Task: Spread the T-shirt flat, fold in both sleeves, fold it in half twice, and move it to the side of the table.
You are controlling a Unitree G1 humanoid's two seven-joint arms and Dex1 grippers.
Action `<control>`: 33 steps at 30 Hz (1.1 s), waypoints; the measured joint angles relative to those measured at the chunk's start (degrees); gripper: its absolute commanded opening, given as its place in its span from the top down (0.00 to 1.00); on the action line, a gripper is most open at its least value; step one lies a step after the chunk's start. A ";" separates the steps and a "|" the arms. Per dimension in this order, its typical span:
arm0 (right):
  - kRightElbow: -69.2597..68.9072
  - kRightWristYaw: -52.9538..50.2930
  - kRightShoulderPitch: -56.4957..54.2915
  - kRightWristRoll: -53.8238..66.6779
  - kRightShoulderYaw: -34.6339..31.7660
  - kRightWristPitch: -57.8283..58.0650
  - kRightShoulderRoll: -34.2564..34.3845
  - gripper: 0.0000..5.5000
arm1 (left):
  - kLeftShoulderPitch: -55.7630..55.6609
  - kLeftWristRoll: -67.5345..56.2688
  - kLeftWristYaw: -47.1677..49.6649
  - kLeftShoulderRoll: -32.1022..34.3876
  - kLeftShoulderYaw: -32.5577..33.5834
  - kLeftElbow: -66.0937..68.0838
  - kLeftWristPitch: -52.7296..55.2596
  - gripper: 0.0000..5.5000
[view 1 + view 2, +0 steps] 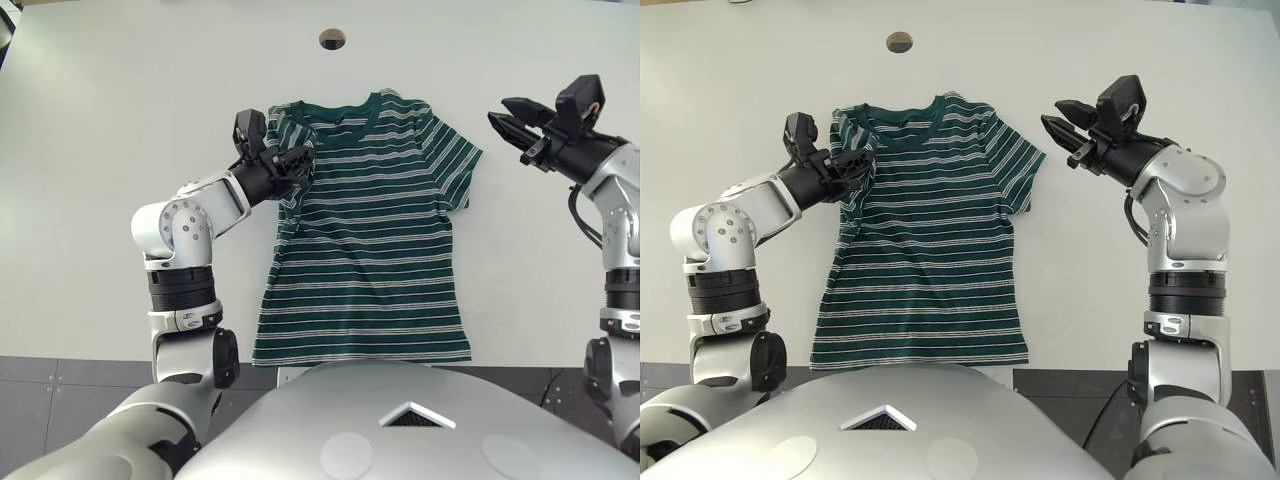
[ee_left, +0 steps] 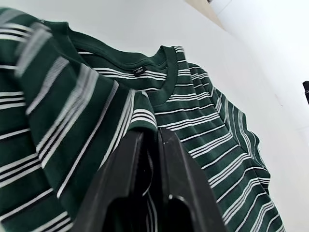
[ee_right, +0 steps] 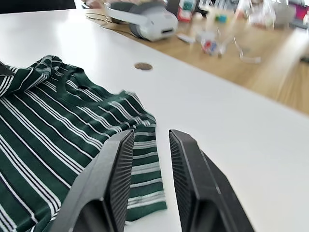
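A dark green T-shirt (image 1: 365, 240) with white stripes lies flat on the white table (image 1: 100, 120), collar away from me. Its left sleeve is lifted and folded inward over the chest, pinched by my left gripper (image 1: 298, 158), which is shut on the sleeve cloth (image 2: 130, 121). The right sleeve (image 1: 462, 165) lies spread out on the table. My right gripper (image 1: 508, 118) hovers open above the table just right of that sleeve, holding nothing; its two fingers (image 3: 116, 169) stand apart over the sleeve edge (image 3: 145, 183).
A small round hole (image 1: 332, 38) sits in the table beyond the collar. Bare table lies to the left and right of the shirt. A wooden desk with clutter (image 3: 207, 34) stands past the far edge.
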 measured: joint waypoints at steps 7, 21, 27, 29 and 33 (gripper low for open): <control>3.58 -0.70 -0.73 1.71 -1.04 6.99 0.80 0.56 | 0.11 -0.12 -1.39 -0.02 0.23 -0.40 -0.38 0.63; 31.26 0.85 -14.74 -5.95 4.18 4.83 6.30 0.45 | 6.02 -12.63 -5.89 -0.57 5.50 -20.09 -3.07 0.49; 38.14 1.14 -18.41 -7.95 4.22 2.09 6.78 0.62 | 6.02 -14.08 -5.24 0.17 7.03 -20.10 -5.09 0.49; 38.13 2.13 -18.43 -8.30 4.25 2.23 6.77 0.69 | 6.01 -14.08 -4.76 0.22 7.08 -19.74 -5.74 0.49; 36.63 3.45 -17.82 -8.41 4.49 3.46 6.77 0.82 | 5.95 -14.09 -3.69 0.42 7.32 -18.90 -6.42 0.49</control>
